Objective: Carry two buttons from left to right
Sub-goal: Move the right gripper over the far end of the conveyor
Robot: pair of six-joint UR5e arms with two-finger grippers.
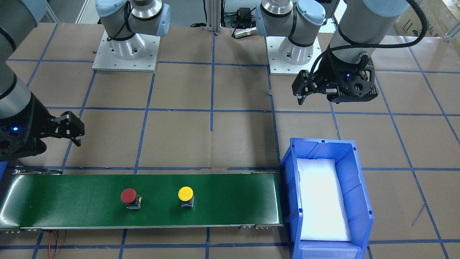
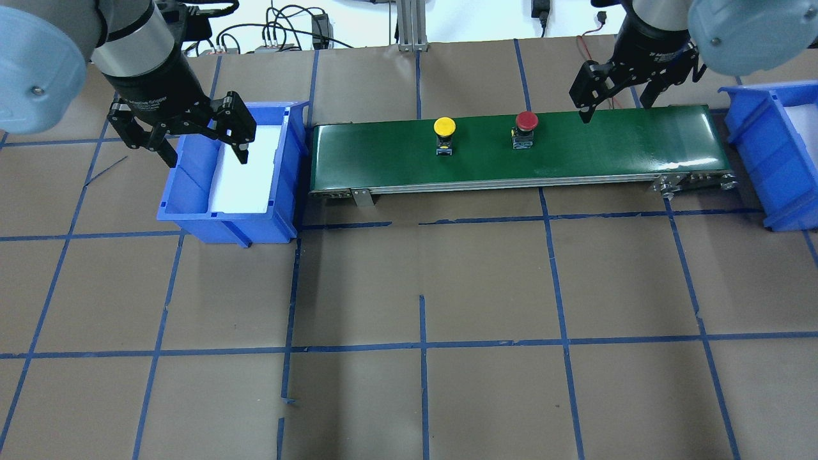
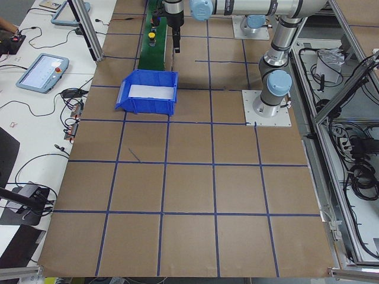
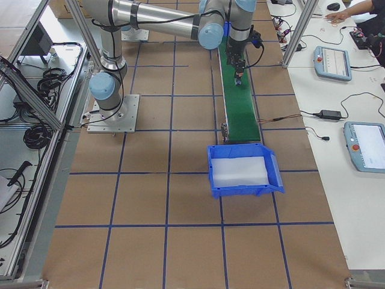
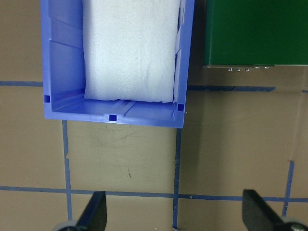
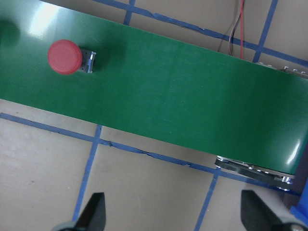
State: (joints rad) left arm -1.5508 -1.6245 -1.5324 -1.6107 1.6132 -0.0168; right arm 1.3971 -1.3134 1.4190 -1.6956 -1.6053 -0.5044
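The red-capped button and the yellow-capped button stand upright on the green conveyor belt, apart from each other. In the overhead view the yellow button is left of the red button. My left gripper is open and empty, held high by the robot-side end of the left blue bin. My right gripper is open and empty, above the table just beside the belt's right part. In the right wrist view the red button is at the upper left, far from the fingers.
The left blue bin holds only a white foam pad and stands against the belt's left end. A second blue bin stands past the belt's right end. Both arm bases are bolted to the paper-covered table with blue tape lines.
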